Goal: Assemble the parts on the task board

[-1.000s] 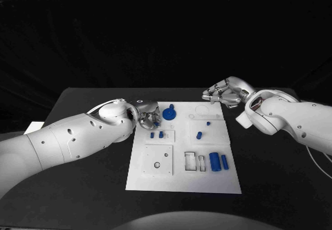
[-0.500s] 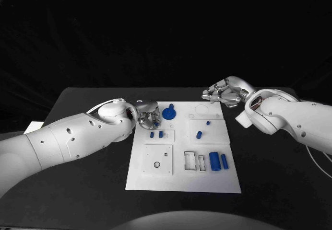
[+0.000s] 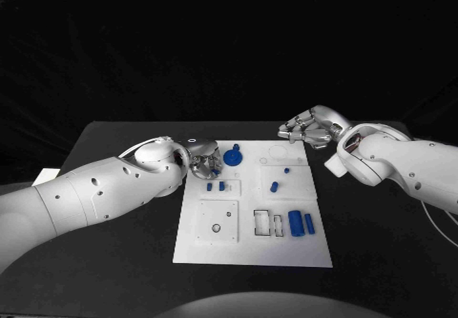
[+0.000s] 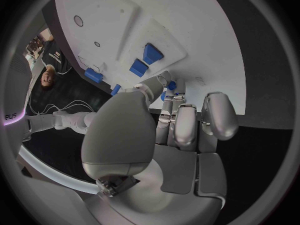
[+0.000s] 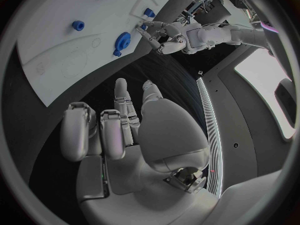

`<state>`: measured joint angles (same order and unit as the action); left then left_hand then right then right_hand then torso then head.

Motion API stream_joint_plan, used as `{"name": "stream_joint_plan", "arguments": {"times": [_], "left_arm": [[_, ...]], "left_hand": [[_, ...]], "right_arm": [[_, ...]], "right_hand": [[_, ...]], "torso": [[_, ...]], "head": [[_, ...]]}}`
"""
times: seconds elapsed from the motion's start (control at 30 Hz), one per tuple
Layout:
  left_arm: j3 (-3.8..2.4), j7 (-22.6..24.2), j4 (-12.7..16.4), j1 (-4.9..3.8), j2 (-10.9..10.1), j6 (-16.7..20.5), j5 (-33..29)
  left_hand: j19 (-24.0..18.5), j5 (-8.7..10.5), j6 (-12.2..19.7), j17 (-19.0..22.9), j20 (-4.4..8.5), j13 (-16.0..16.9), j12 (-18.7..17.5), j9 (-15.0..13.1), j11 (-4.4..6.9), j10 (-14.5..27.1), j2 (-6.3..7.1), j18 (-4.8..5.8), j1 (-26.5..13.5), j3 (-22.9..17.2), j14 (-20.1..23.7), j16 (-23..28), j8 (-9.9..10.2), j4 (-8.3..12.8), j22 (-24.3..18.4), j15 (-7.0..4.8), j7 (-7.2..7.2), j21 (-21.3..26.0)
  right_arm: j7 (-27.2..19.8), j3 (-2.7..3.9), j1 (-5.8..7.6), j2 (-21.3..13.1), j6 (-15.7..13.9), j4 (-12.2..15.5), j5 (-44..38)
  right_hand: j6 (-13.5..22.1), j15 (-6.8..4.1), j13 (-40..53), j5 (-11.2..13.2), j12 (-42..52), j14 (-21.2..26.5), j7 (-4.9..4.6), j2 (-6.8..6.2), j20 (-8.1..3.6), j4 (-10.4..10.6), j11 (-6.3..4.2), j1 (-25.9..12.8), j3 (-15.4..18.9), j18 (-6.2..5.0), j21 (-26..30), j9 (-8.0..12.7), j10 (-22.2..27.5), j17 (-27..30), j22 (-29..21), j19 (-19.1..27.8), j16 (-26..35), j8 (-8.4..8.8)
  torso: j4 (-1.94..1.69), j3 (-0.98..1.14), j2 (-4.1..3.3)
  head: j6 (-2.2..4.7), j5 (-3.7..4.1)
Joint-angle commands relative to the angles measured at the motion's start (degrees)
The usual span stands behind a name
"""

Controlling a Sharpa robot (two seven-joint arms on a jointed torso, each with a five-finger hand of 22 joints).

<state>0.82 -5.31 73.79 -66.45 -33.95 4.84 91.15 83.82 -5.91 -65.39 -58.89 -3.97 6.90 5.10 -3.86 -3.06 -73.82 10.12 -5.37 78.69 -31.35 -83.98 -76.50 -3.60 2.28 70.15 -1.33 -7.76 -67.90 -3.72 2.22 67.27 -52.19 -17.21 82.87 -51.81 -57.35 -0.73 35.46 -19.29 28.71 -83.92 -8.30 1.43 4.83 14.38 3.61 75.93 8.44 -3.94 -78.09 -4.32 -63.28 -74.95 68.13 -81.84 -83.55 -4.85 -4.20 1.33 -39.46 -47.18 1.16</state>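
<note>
The left robot hand (image 3: 203,161) pinches a small blue part (image 4: 170,85) at the task board's (image 3: 250,238) far left corner. The right robot hand (image 3: 307,128), fingers curled in empty, hovers beyond the board's far right corner.

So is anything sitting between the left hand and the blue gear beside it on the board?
Nothing visible does. In the head view the left hand hovers at the task board's left edge, right beside the blue gear, with bare white board between them. Whether the fingers hold a small part, I cannot tell.
</note>
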Motion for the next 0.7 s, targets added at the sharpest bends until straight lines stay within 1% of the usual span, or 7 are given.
{"name": "stream_joint_plan", "arguments": {"times": [0.03, 0.27, 0.7], "left_arm": [[-0.01, 0.9, 0.2, -0.01, 0.1, -0.1, -0.4], [-0.01, 0.9, 0.2, -0.01, 0.1, -0.3, -0.4], [-0.01, 1.1, 0.3, -0.02, 0.1, 0.3, -0.4]], "left_hand": [[1.4, -0.05, 0.3, -0.1, 0.13, 0.0, 0.1, 0.1, -0.19, -0.2, 0.61, 0.74, 0.1, 0.3, -0.4, -0.1, 0.1, 0.1, 0.0, -0.36, 0.05, -0.3], [1.4, -0.05, 0.5, -0.1, 0.12, 0.1, 0.0, 0.1, -0.23, -0.2, 0.65, 0.75, 0.1, 0.3, -0.4, -0.1, 0.1, 0.1, 0.1, -0.33, 0.00, -0.3], [1.4, -0.02, 0.7, 0.0, 0.07, 0.2, -0.1, 0.1, -0.30, -0.1, 0.82, 0.76, -0.2, 0.5, -0.4, 0.0, 0.0, 0.0, 0.1, -0.26, -0.05, -0.3]], "right_arm": [[-0.5, 0.01, -0.03, 0.1, 0.4, 0.0, -0.1], [-0.5, 0.01, -0.03, 0.1, 0.4, 0.0, -0.1], [-0.6, 0.01, -0.03, 0.1, 0.5, -0.1, -0.1]], "right_hand": [[-0.3, -0.20, -0.1, 0.1, -0.3, -4.2, -0.10, 0.54, 0.02, -0.1, 0.00, 0.2, 0.3, -0.48, 0.3, 0.1, -0.5, -6.7, -0.1, 0.3, 0.2, 0.22], [-0.3, -0.20, -0.1, 0.1, -0.3, -4.2, -0.10, 0.54, 0.02, -0.1, 0.00, 0.2, 0.3, -0.48, 0.3, 0.1, -0.5, -6.7, -0.1, 0.3, 0.2, 0.22], [-0.3, -0.20, -0.1, 0.1, -0.3, -4.2, -0.10, 0.54, 0.02, -0.1, 0.00, 0.2, 0.3, -0.48, 0.3, 0.1, -0.5, -6.7, -0.1, 0.3, 0.2, 0.22]], "torso": [[-0.01, 0.03, -0.02], [0.05, 0.05, -0.01], [0.00, 0.03, -0.04]], "head": [[0.00, 0.01], [0.01, 0.03], [-0.02, 0.10]]}}
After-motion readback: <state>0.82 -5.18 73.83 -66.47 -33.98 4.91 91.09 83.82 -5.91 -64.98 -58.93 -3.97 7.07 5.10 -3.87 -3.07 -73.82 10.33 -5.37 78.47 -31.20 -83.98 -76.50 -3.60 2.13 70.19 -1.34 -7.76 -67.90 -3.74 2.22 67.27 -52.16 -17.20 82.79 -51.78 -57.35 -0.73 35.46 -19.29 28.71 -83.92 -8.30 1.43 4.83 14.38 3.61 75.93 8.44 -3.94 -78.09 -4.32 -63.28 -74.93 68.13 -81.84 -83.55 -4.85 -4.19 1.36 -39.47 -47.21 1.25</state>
